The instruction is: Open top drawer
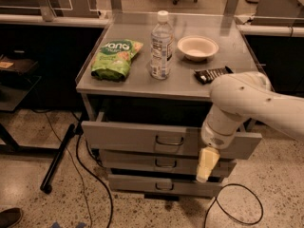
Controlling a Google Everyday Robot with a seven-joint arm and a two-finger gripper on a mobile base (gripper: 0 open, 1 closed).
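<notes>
Gripper: the gripper (205, 167) hangs pointing down at the end of the pale arm (247, 103), in front of the right part of the drawer stack.
Gripper opening: cannot be told from this view; it looks like one cream-coloured piece.
Gripper hold: nothing is seen in its grasp. Its upper end overlaps the lower edge of the top drawer and its tip lies over the middle drawer (137, 160). Whether it touches either front cannot be told.
Top drawer: the top drawer (133, 137) sits just under the cabinet top (137, 83) and stands partly out from the frame, with a dark gap behind its front.
Handle: the small dark pull (169, 140) is at the centre of that front, left of the gripper and apart from it.
Bottom drawer: the lowest drawer (142, 184) sits near the floor, below the gripper's tip.
On top, left: a green chip bag (115, 58).
On top, middle: a clear water bottle (161, 45), upright.
On top, far right: a pale bowl (197, 47).
On top, near right: a dark wrapper (212, 74), just above the arm.
Floor: black cables (85, 175) run at the left of the cabinet.
</notes>
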